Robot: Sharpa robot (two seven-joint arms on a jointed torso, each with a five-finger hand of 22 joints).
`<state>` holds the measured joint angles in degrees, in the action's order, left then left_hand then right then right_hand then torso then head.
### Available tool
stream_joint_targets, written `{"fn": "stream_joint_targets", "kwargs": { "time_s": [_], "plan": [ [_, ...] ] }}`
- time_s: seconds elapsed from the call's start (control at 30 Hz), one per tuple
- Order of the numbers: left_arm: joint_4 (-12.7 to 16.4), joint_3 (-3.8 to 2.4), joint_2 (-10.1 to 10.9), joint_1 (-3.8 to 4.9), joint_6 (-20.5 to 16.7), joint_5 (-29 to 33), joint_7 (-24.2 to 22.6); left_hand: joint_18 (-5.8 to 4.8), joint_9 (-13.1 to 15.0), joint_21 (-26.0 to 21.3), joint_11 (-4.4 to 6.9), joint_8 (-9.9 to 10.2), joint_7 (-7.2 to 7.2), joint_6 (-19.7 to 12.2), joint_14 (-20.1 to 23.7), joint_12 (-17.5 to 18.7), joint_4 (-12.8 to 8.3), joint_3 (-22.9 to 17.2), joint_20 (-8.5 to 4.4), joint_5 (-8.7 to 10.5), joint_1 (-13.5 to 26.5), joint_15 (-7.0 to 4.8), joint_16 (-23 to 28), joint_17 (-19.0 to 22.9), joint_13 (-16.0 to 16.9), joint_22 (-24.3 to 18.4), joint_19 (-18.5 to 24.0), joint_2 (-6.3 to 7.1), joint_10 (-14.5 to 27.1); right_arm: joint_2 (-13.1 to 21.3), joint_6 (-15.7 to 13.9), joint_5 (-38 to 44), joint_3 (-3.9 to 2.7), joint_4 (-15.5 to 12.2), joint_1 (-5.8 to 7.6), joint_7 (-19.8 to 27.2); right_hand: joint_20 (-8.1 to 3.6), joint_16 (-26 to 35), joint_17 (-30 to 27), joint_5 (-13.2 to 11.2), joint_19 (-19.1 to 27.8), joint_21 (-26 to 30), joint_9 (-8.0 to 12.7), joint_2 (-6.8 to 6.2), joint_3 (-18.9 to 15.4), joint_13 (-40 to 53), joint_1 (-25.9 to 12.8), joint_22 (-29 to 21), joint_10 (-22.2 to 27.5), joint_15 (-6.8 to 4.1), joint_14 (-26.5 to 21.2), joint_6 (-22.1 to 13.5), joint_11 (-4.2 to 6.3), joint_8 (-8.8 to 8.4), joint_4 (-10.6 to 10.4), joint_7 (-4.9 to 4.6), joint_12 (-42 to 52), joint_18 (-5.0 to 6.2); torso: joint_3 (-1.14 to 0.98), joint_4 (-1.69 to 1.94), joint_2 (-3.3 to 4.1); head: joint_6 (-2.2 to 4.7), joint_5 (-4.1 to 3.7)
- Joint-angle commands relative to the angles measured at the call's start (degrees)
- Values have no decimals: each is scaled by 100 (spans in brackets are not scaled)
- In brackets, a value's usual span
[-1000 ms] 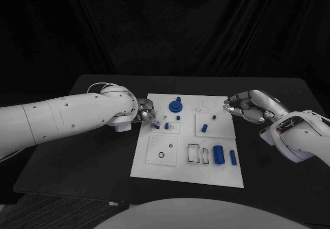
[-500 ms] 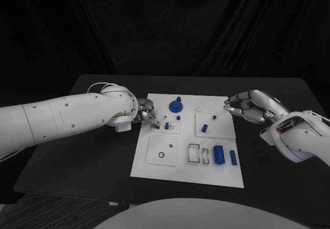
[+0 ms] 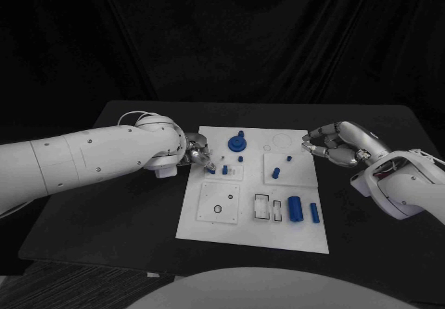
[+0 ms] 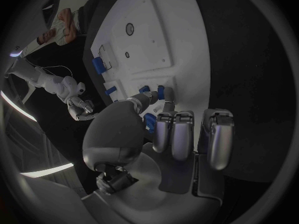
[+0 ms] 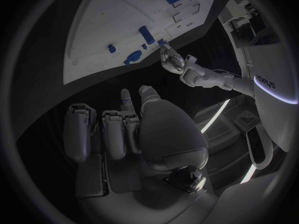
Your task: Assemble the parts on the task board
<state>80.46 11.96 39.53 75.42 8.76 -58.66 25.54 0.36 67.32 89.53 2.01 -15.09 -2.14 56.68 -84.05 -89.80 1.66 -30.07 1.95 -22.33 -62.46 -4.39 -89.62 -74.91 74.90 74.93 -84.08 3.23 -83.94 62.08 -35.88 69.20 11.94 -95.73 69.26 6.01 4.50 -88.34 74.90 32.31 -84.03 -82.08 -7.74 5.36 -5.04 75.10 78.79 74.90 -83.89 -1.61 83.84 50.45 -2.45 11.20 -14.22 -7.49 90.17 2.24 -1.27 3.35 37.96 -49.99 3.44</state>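
The white task board (image 3: pixel 215 225) lies mid-table. My left hand (image 3: pixel 197 153) is over its left edge, thumb and one finger reaching down to a small blue peg (image 3: pixel 210 170) beside a second peg (image 3: pixel 224 169). In the left wrist view the left hand (image 4: pixel 174 134) has its other fingers curled in, and both pegs (image 4: pixel 144 89) stand just past the two tips. Whether a peg is pinched is hidden. My right hand (image 3: pixel 336 145) hovers off the board's right edge, fingers curled in on nothing; the right wrist view shows the same curled right hand (image 5: pixel 118 129).
On the board are a blue gear-like part (image 3: pixel 237 140), a peg (image 3: pixel 275 172), a large cylinder (image 3: pixel 295 208), a slimmer one (image 3: pixel 314 212) and a dark ring (image 3: pixel 217 209). The black table (image 3: pixel 121 219) stretches bare to both sides.
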Motion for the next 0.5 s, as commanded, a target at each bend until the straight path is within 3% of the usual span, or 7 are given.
{"fn": "stream_joint_targets", "kwargs": {
  "time_s": [0.03, 0.07, 0.13, 0.17, 0.37, 0.5],
  "plan": [
    [-16, 25, -23, -41, 200, 6, 36, -16, -27, -28, 7, 2, 32, 44, -595, -20, 21, 13, 6, 425, 115, -19, -38, -1509, 1510, 1480, -542, -25, -606, -2, -7, -2, -3, -1, -16, -75, 34, 23, 1195, 22, -213, 25, 7, -5, 48, 1490, 71, 1235, -611, 31, 547, 33, -35, -41, 3, -2, -17, -16, 1, -1, 1, -1, 2],
    [-21, 25, -29, -41, 195, 6, 33, -16, -42, -27, 1, 5, 28, 74, -595, -20, 109, 112, 4, 652, 216, -16, -38, -1509, 1510, 1480, -543, -41, -606, -2, -7, -2, -3, -2, -16, -75, 34, 23, 1195, 22, -213, 25, 7, -5, 48, 1490, 71, 1235, -611, 31, 547, 33, -35, -41, 3, -2, -17, -16, 1, -1, 0, -1, 1],
    [-32, 25, -41, -42, 185, 6, 28, -17, -58, -26, -2, 10, 24, 108, -595, -20, 217, 293, 5, 810, 328, -13, -38, -1509, 1510, 1481, -544, -48, -606, -1, -5, -2, -3, -2, -17, -75, 34, 24, 1191, 31, -212, 27, 8, -5, 53, 1490, 79, 1234, -611, 31, 546, 34, -35, -42, 7, -2, -17, -15, 1, -1, 1, -1, 1],
    [-43, 25, -51, -42, 176, 6, 27, -17, -81, -24, -5, 29, 23, 123, -595, -20, 317, 475, 6, 1086, 390, -12, -38, -1509, 1510, 1481, -545, -85, -606, 0, -4, -2, -3, -3, -17, -76, 34, 24, 1191, 31, -212, 27, 8, -5, 53, 1490, 79, 1234, -611, 31, 546, 34, -35, -42, 7, -2, -17, -15, 1, -1, 1, -1, 1],
    [-77, 25, -68, -44, 151, 6, 36, -13, -142, -39, -32, 80, -11, 155, -595, -20, 686, 976, 23, 1539, 680, 10, -38, -1509, 1510, 1476, -536, -144, -606, 1, 1, -2, -3, -2, -17, -76, 34, 26, 1189, 67, -208, 35, 13, -10, 73, 1490, 103, 1232, -611, 32, 545, 36, -37, -46, 21, -4, -17, -13, 0, -1, -1, -1, 2],
    [-95, 25, -77, -45, 148, 6, 45, -13, -162, -39, -42, 96, -19, 172, -595, -20, 852, 1202, 31, 1717, 793, 18, -38, -1509, 1510, 1476, -537, -180, -606, -1, 4, -2, -3, 0, -18, -76, 34, 26, 1187, 85, -209, 34, 15, -12, 81, 1490, 114, 1232, -611, 32, 545, 37, -37, -48, 27, -5, -17, -14, 1, 1, 1, -1, 0]
  ]
}}
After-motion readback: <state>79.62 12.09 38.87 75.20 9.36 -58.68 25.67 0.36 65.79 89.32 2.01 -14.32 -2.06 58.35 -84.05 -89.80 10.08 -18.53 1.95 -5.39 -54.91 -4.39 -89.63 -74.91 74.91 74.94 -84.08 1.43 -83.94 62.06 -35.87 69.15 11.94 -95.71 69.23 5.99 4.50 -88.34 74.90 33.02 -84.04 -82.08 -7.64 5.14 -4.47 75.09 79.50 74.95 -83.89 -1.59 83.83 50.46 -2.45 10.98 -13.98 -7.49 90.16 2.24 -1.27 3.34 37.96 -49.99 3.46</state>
